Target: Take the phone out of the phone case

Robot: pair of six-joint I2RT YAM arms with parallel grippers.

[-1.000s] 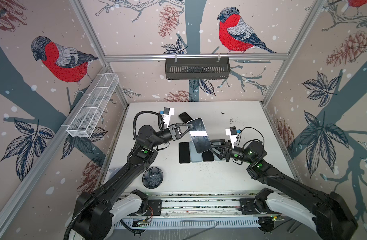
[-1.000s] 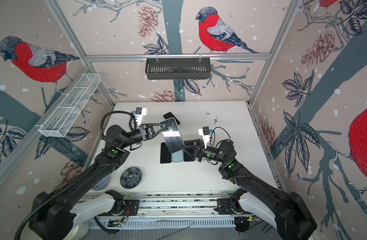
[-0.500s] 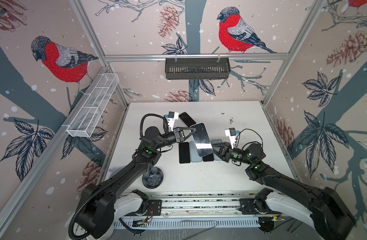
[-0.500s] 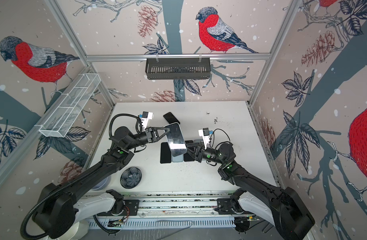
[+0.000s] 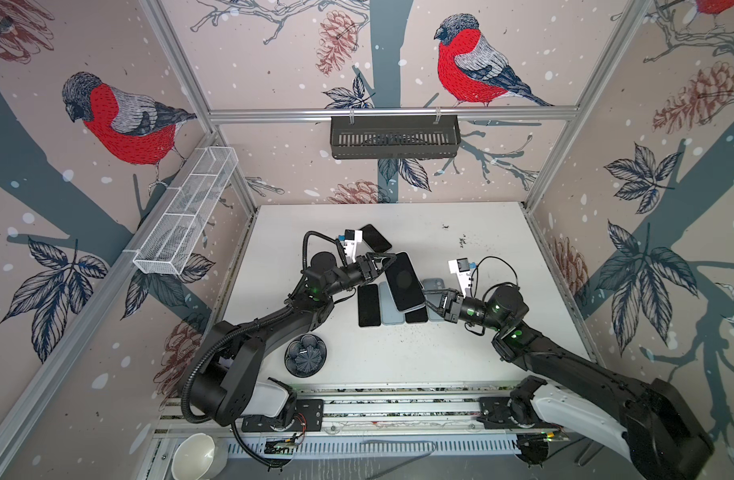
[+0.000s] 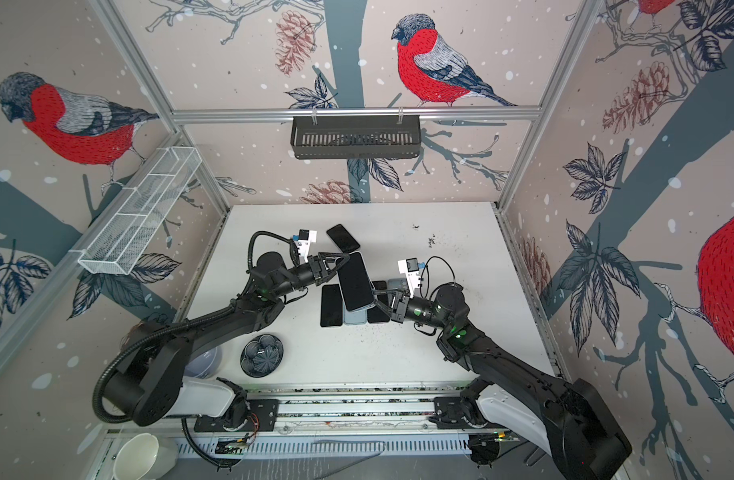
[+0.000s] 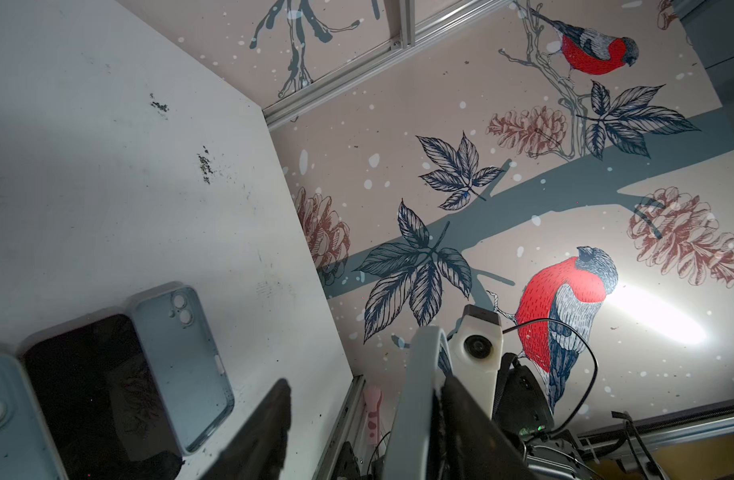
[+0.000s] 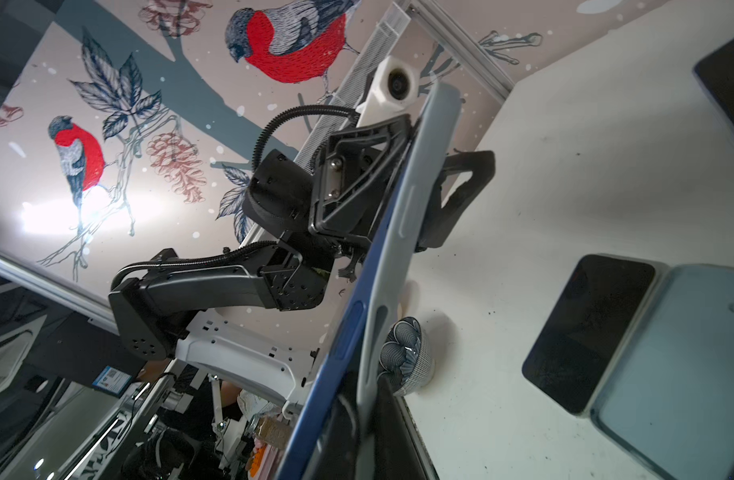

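In the middle of both top views the phone (image 5: 402, 278), dark screen up and partly out of its pale phone case (image 5: 412, 308), hangs tilted above the worktop (image 5: 461, 353) between the two arms. The right pincer (image 5: 430, 302) is pressed together on the lower right corner of the phone case. In the right wrist view the grey case wall and the blue phone edge (image 8: 348, 328) run side by side down into its dark fingers at the bottom of the frame. Whether the bite takes the case lip alone or the phone as well is too cramped to make out.

The left pincer (image 5: 387, 264) stands spread at the upper left edge of the case. In the left wrist view one finger (image 7: 261, 432) at bottom centre is well apart from the case edge and the opposite one lies against it. Both are cut off by the lower frame edge.

Under the raised phone a row lies flat on the worktop:
- a black handset (image 5: 368, 305)
- a pale blue case (image 5: 388, 311), half covered
- a second dark handset (image 5: 416, 318), showing only its lower end
- a grey-blue case (image 5: 437, 284), partly behind the right pincer

A lone dark handset (image 5: 378, 239) lies beside the left wrist camera. A patterned bowl (image 5: 306, 355) sits lower left, and a white bowl (image 5: 192, 455) is cut by the bottom edge.
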